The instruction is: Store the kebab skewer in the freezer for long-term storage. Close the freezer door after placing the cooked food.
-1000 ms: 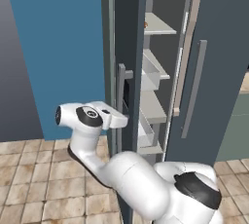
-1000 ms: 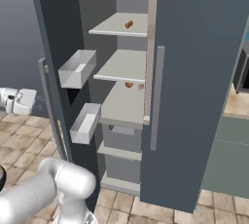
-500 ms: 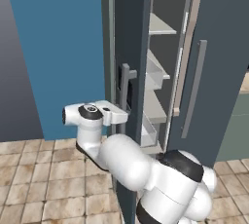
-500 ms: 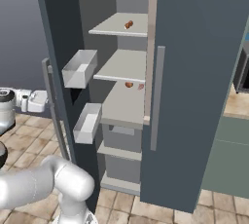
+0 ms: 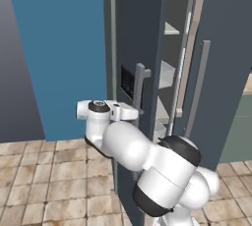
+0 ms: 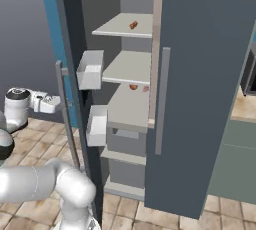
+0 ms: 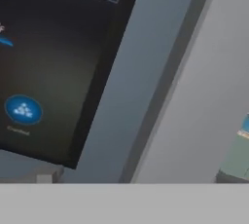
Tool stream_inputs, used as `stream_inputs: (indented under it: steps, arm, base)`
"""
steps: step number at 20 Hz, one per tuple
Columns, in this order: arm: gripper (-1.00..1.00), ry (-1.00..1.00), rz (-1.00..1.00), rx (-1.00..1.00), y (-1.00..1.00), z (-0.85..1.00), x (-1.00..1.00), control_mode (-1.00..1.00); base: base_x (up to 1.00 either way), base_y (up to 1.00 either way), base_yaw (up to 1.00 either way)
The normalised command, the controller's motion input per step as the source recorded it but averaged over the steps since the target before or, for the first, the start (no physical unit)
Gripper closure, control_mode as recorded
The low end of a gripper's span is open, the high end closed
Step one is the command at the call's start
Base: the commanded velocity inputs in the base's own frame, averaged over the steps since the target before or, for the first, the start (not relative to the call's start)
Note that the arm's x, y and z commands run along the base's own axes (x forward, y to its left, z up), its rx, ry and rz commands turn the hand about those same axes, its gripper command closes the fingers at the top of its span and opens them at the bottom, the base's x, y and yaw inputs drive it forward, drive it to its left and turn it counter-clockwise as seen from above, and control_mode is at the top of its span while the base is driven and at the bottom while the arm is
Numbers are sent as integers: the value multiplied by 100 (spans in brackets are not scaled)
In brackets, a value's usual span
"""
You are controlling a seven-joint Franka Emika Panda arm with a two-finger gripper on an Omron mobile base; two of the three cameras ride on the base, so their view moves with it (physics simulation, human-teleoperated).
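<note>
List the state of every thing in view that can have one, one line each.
freezer door: partly open, swung out from the compartment.
freezer: open, its shelves exposed.
cooked food: lying on the upper shelf inside the freezer.
door bins: attached to the door's inner side, contents not visible.
neighbouring door: shut.
display panel: lit, showing blue icons.
gripper: open, holding nothing, against the door's outer face.

arm (image 5: pixel 147 161): glossy white, built of rounded, bulbous link shells
joints: dark grey to black bands between the white shells, widest at the big lower joint
wrist cap: round dark disc with a grey ring on top of the white wrist housing
hand (image 5: pixel 123 112): small boxy white block at the end of the wrist
markings: no cables, screws or lettering can be made out
</note>
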Motion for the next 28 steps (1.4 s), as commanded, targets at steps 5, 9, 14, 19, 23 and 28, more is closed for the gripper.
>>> stream_inputs:
  steps: [5, 9, 14, 19, 23, 28]
  arm:
    - [-100, 18, 6, 6, -100, 0, 63, -100]
    - [-100, 5, 22, 15, -100, 0, 42, -100]
    - [-100, 1, 27, 17, -96, 5, 6, -100]
    - [-100, 0, 27, 17, -75, 21, 0, -100]
    - [-100, 0, 32, 13, -66, 14, 0, -100]
    - [-100, 4, 33, 11, -60, 17, 18, -100]
  base:
    - [0, 0, 0]
    - [0, 0, 0]
    - [0, 0, 0]
    - [0, 0, 0]
    - [0, 0, 0]
    - [0, 0, 0]
